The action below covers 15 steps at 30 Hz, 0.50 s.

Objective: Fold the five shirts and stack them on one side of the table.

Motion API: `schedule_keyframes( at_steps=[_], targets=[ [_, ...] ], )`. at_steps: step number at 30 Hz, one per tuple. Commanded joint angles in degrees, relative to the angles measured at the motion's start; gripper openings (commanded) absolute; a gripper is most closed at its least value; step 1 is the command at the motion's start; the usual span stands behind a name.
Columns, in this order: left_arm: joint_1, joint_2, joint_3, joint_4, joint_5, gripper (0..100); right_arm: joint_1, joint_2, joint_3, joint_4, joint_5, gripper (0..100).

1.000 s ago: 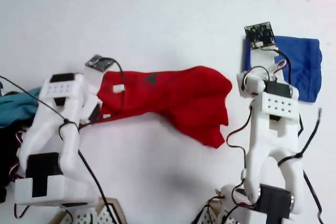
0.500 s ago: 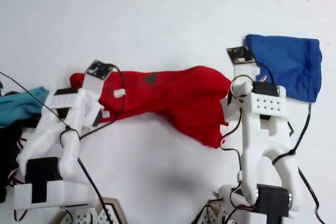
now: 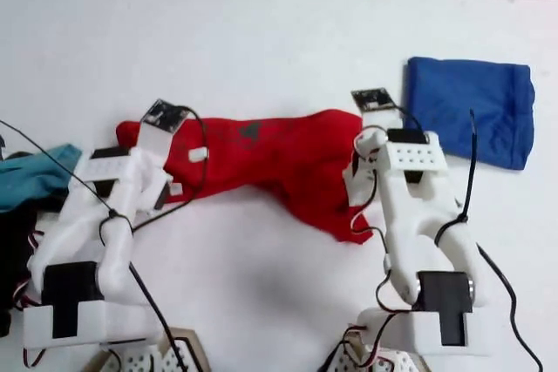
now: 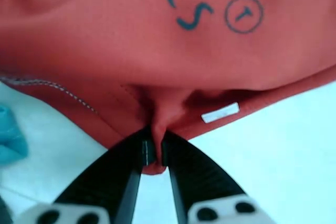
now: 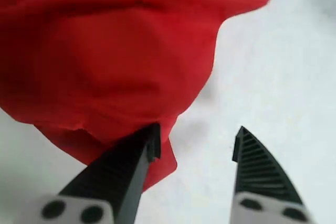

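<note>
The white table [image 3: 261,32] is carrying everything. The red shirt [image 3: 288,163] is lying rumpled across it, stretching from the left gripper's jaws all the way to the right gripper's jaws. A folded blue shirt [image 3: 475,115] is resting well outside the right jaws, on the side away from the red one. A teal shirt [image 3: 30,176] is bunching up to the left of the left jaws.

The left gripper [image 4: 156,148] is clamping a small pucker of the red hem between closed jaws. The right gripper [image 5: 197,140] is standing wide, with one finger [image 5: 149,140] touching the shirt's corner and the other over bare table.

To my eye, the trouble is coming from that right side. If the jaws are closing where they stand, they are likely catching a sliver of cloth or nothing at all. The corner could then be slipping free during the fold, leaving the shirt lopsided. The left pinch is also looking thin, so a hard pull could be tugging it loose.

The left arm [image 3: 96,215] is leaning low with its wrist angled down onto the hem. The right arm [image 3: 410,198] is reaching forward and pointing down at the far corner.
</note>
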Motion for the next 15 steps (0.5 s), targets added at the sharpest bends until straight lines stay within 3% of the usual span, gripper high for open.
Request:
schedule_keyframes(
  at_steps=[1, 15],
  targets=[
    [0.26, -1.05, 0.13, -1.67, 0.53, 3, -0.66, -0.04, -6.24, 4.09, -1.23, 23.7],
    [0.26, -1.05, 0.13, -1.76, 0.53, 3, -1.80, 1.45, -8.44, 6.99, -1.14, 23.6]
  ],
)
